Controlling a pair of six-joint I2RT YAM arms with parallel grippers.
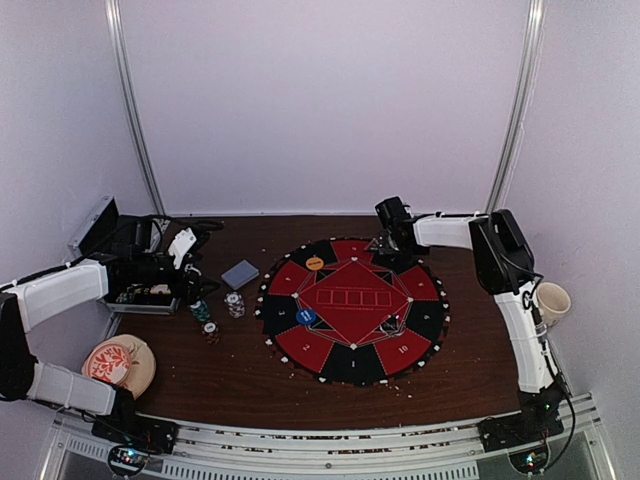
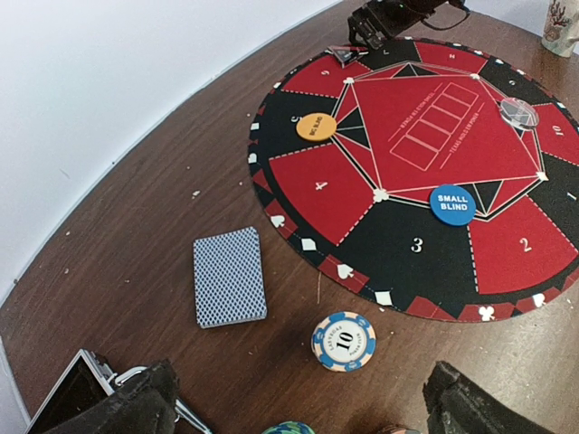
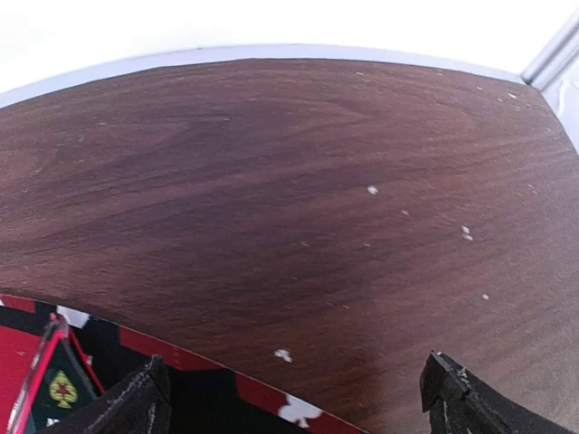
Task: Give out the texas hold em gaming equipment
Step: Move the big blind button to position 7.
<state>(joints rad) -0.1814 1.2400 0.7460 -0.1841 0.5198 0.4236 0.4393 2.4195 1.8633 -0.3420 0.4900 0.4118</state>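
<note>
Poker chips (image 1: pixel 234 303) stand on the counter (image 1: pixel 250 370) between the metal case (image 1: pixel 95 228) and the mat (image 1: pixel 352 365); you have three short stacks, white-grey, teal (image 1: pixel 200 310) and reddish (image 1: pixel 211 332); one card deck (image 2: pixel 229 276) lies just beyond them; the mat carries one orange button (image 2: pixel 316 126), one blue button (image 2: pixel 451 203) and one clear disc (image 2: pixel 518 110). Your left gripper (image 2: pixel 298 398) hangs wide open over the chips; your right gripper (image 3: pixel 294 398) is open and empty at the mat's far rim. A chip pick looks like the step in hand; come straight down, straddle one stack squarely, stay off its neighbours, close gently.
</note>
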